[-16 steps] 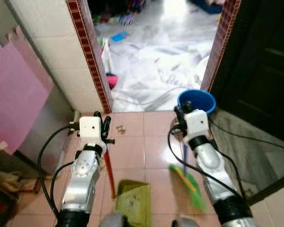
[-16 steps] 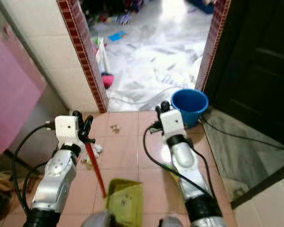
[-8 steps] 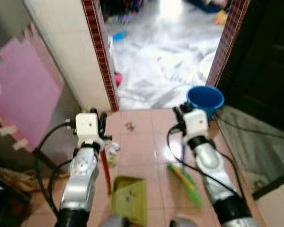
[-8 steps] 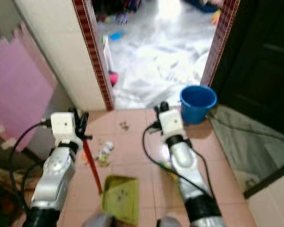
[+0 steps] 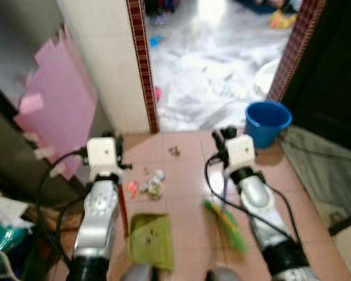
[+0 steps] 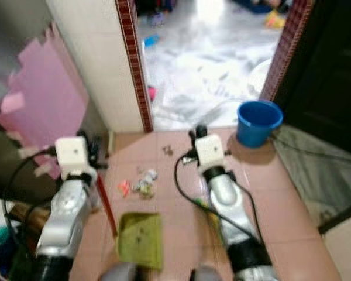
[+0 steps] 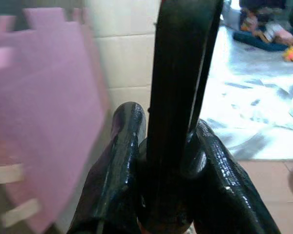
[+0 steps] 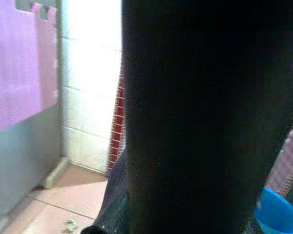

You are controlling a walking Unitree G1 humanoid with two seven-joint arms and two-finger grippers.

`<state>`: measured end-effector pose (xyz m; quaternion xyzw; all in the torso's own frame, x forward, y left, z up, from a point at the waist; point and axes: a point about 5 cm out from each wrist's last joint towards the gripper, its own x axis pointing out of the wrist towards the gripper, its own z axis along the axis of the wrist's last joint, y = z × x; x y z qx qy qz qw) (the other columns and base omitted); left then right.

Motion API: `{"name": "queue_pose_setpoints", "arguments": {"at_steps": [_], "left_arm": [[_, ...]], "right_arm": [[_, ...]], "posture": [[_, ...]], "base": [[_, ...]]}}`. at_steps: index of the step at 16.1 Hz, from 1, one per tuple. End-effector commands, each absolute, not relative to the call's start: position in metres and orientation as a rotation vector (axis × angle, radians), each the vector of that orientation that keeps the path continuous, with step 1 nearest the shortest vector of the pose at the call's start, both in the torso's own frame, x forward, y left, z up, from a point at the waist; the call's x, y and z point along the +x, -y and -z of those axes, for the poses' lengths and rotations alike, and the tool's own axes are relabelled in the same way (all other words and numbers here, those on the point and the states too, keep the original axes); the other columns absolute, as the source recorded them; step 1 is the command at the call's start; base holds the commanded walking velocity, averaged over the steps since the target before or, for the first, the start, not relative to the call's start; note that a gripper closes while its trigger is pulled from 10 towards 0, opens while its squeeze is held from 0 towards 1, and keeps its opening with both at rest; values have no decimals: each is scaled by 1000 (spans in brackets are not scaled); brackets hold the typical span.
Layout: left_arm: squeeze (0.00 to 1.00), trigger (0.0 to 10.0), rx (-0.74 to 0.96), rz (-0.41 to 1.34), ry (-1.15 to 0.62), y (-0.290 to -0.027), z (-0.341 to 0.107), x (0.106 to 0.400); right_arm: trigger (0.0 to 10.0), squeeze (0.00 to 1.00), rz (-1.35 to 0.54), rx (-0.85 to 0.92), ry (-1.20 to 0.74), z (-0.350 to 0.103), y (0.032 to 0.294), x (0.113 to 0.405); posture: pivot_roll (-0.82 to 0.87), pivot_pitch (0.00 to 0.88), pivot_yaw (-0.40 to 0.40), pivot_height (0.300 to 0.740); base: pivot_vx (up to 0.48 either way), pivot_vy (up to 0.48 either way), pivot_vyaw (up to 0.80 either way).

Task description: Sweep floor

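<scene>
Dustpan: the green dustpan (image 5: pixel 150 240) is resting on the pink tiled floor (image 5: pixel 187 170) just ahead of the robot's body, its red handle (image 5: pixel 122 208) rising up to the left gripper (image 5: pixel 118 153).
Left gripper: its two black fingers (image 7: pixel 115 180) are pinching a dark upright handle between them in the left wrist view.
Broom: the green broom (image 5: pixel 226 223) is lying with its bristles on the floor to the right of the dustpan, its thin stick running up to the right gripper (image 5: pixel 220 138).
Right gripper: it is raised above the broom head; I cannot tell how its fingers are standing, as a dark blurred shape is covering most of its wrist view.
Litter: a small heap of scraps (image 5: pixel 149 182) is lying on the tiles just ahead of the dustpan, between the two arms; a smaller bit (image 5: pixel 174 151) is lying farther on, near the doorway.
Change: since a second ago the camera is turning leftward, so the scrap heap is coming into view, while both grippers are moving left with it.
Room: a blue bucket (image 5: pixel 268 121) is standing by the dark door (image 5: pixel 333 76) on the right; a white tiled wall with a red-brown edge (image 5: pixel 143 64) and pink foam mats (image 5: pixel 61 99) are standing on the left; a bright marble floor (image 5: pixel 210 64) is stretching beyond the doorway.
</scene>
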<state>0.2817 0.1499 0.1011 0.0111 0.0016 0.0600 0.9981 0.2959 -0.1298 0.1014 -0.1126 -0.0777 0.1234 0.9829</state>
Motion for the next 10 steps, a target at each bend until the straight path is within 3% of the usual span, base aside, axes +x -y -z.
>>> {"name": "queue_pose_setpoints", "arguments": {"at_steps": [1, 3, 5, 10], "left_arm": [[0, 10000, 23, -204, 59, -164, -112, 284], [0, 10000, -5, -268, 47, -173, -110, 283], [0, 10000, -34, -359, 26, -183, -105, 283], [0, 10000, -18, -333, 19, -176, -102, 283]], "right_arm": [[10000, 0, -286, -229, 212, -113, 117, 299], [10000, 0, -290, -231, 213, -113, 117, 299], [10000, 0, -293, -234, 214, -113, 116, 298], [10000, 0, -295, -241, 217, -113, 115, 297]], "posture": [[-47, 0, 47, 740], [-47, 0, 47, 740], [-47, 0, 47, 740], [-43, 0, 47, 740]], "base": [[0, 0, 0], [0, 0, 0], [0, 0, 800], [0, 0, 800]]}}
